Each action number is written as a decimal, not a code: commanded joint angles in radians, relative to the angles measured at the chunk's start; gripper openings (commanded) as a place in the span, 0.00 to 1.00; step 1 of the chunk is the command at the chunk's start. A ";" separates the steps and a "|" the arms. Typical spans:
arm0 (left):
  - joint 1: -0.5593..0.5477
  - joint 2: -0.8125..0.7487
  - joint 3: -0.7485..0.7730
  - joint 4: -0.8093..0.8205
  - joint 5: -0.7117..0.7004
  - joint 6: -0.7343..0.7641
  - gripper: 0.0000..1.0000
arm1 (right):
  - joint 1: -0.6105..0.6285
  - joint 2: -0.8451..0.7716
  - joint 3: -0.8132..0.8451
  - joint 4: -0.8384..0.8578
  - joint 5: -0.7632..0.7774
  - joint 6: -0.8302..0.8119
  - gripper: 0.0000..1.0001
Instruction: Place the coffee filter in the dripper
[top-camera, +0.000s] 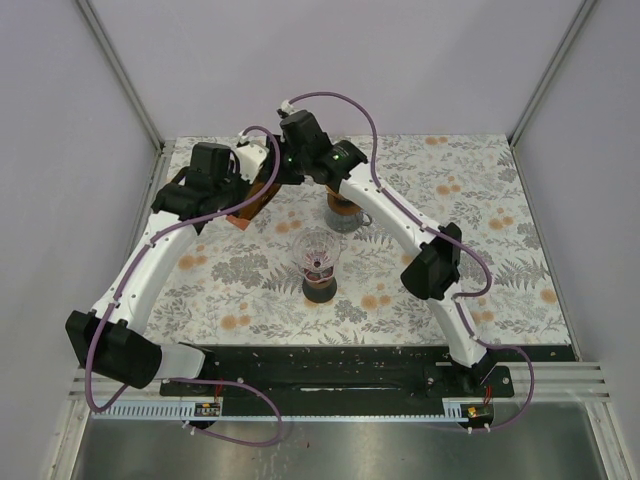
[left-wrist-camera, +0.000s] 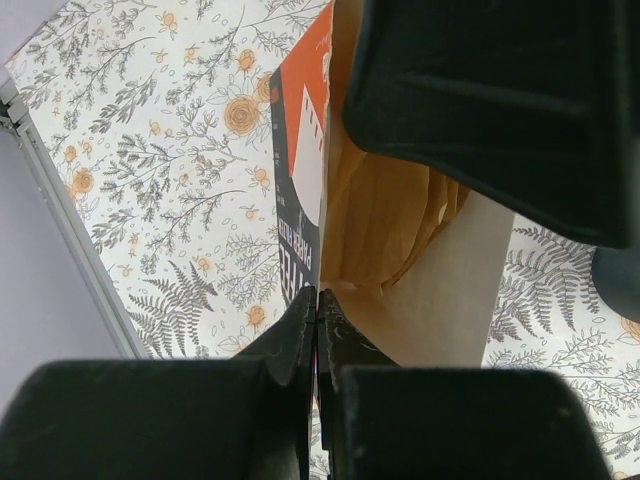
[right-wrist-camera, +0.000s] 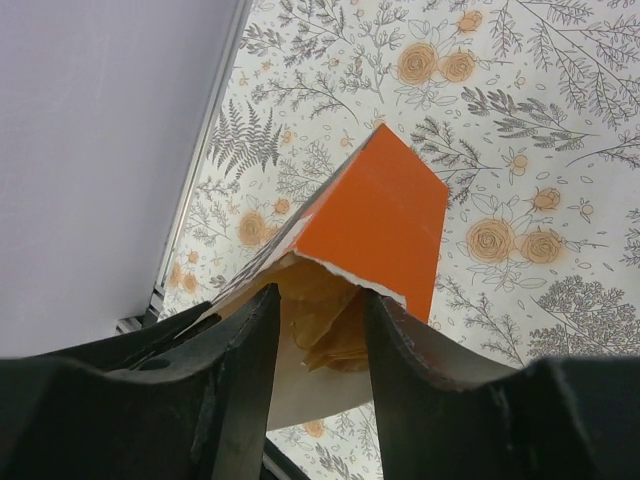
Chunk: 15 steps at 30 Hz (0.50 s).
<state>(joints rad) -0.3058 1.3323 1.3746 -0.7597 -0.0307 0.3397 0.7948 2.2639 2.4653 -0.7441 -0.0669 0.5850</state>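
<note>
— Fingers (left-wrist-camera: 290, 345) of the left gripper (left-wrist-camera: 317, 318): how do they stand?
— Clenched tight on the edge of one wall of the box (left-wrist-camera: 298, 150). The right gripper (right-wrist-camera: 318, 295) is spread, with one finger at each side of the box's torn mouth. Whether they touch the card I cannot tell.
— Now from the near side outward.
— Both arm bases sit at the near edge of the table (top-camera: 480, 260). Mid-table stands the dripper (top-camera: 320, 252), upright on a dark base (top-camera: 319, 290).
— Beyond it?
— Just past it, a little right, is a round thing (top-camera: 347, 215) with an orange band, half under the right arm. What it is I cannot tell.
— And the filters?
— The filters (right-wrist-camera: 325, 325) are inside the orange box, a brown stack showing in its open mouth between the right fingers. The box is tilted at the far left, where the two grippers meet, well apart from the dripper.
</note>
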 joint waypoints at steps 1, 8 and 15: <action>-0.009 -0.015 0.035 0.034 0.003 -0.016 0.00 | 0.009 0.026 0.043 0.019 0.035 0.007 0.47; -0.021 -0.013 0.037 0.025 0.012 -0.015 0.00 | 0.009 0.033 0.044 0.025 0.062 -0.007 0.34; -0.023 -0.013 0.024 0.025 0.014 -0.010 0.00 | 0.009 0.020 0.032 0.023 0.107 -0.033 0.05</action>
<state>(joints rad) -0.3199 1.3323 1.3746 -0.7715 -0.0303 0.3393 0.7986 2.2902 2.4683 -0.7452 -0.0147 0.5751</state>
